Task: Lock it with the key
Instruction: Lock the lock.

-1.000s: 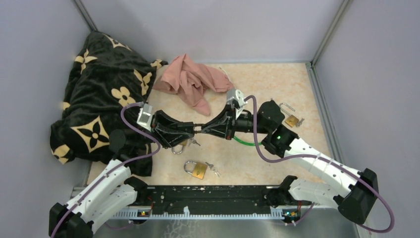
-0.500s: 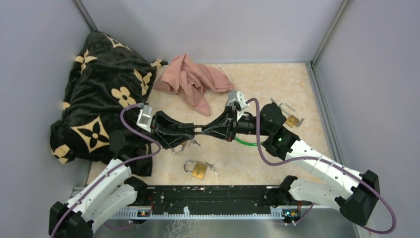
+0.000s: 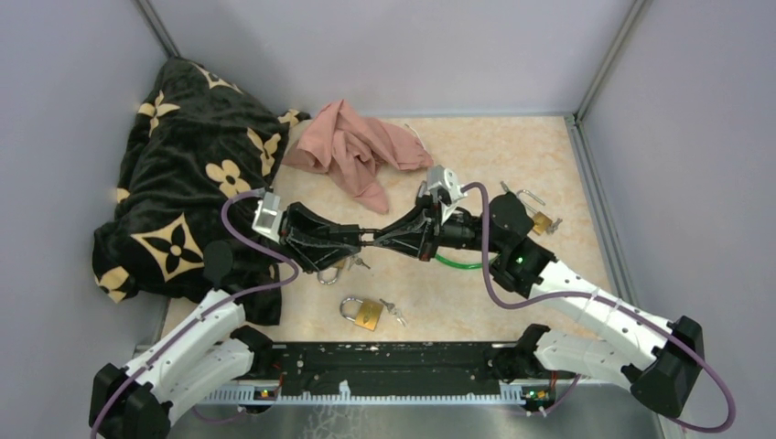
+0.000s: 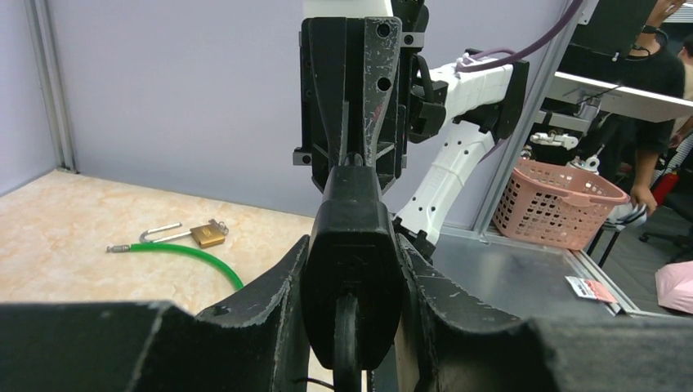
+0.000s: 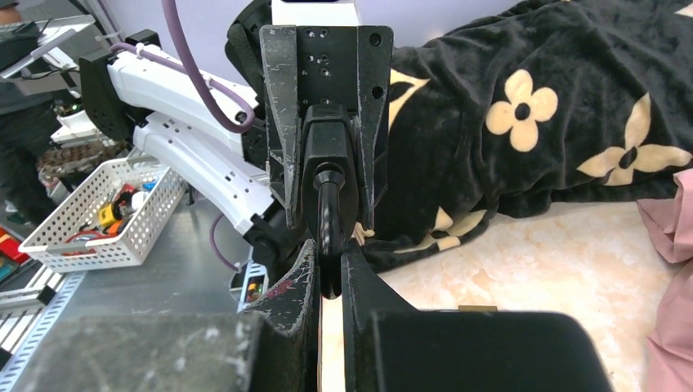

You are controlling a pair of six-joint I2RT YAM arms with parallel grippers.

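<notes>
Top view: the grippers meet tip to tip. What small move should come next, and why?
Probably a slow push by the right gripper: it is pinched shut on what looks like the shackle of the black lock that the left gripper holds.

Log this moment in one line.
left end effector: gripping black lock | right end effector: shut on the lock's shackle | brass padlock: untouched

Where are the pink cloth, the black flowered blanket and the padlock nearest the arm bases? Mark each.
pink cloth (image 3: 352, 146), top view, middle of its folds.
black flowered blanket (image 3: 192, 192), top view, dark pile between flowers.
padlock (image 3: 369, 315), top view, brass body.
</notes>
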